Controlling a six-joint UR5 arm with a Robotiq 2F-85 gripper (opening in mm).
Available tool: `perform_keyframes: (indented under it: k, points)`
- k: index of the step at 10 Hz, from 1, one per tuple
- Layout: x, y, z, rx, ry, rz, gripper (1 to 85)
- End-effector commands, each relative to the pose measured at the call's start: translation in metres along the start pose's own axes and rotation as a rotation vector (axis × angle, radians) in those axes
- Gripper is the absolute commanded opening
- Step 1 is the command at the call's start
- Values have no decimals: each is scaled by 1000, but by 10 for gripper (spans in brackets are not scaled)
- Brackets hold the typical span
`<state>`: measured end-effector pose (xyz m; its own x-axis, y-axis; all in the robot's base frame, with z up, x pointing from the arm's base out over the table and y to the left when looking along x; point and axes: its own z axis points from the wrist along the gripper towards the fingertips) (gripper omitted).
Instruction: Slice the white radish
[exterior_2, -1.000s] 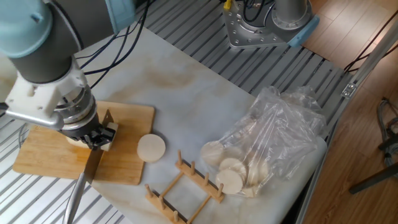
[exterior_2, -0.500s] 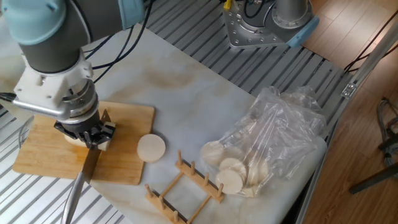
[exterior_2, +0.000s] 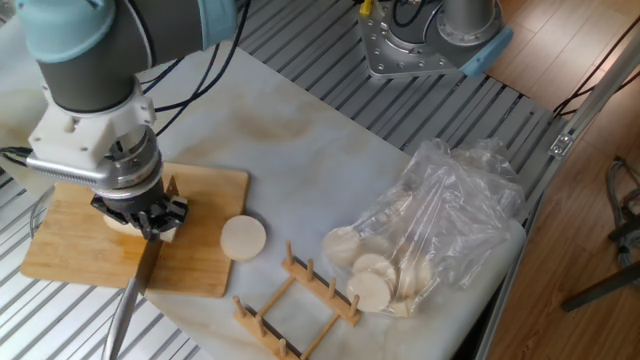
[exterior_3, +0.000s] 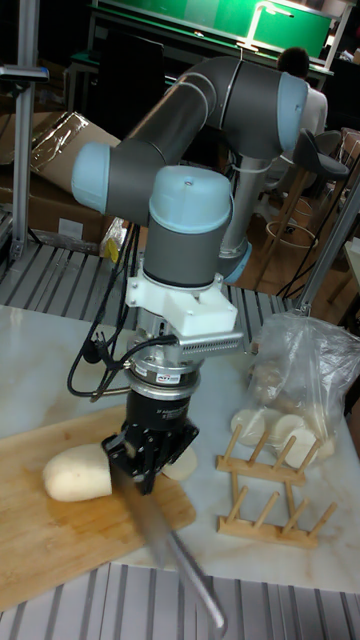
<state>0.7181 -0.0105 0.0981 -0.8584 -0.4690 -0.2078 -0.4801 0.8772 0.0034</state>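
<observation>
Gripper clenching a knife by its blade, handle sticking out, white radish lying on the cutting board just beside the jaws, cut end facing them

Table: metal slatted top, covered by a white marbled sheet. Directly on the sheet: bamboo cutting board at left edge, one round pale slice just right of the board, wooden peg rack at front, clear plastic bag with pale round slices at right. Arm base plate is bolted on the slats at back.
</observation>
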Motion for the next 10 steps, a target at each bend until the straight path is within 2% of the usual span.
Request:
perform_keyframes:
  k: [1, 3, 5, 10]
  points:
    - [-4, -1, -2, -56, -44, -11, 13]
    - [-5, -3, 7, -24, -34, -5, 13]
    - [-4, -4, 8, -16, -20, 4, 13]
    - [-6, 4, -17, -19, 49, 47, 13]
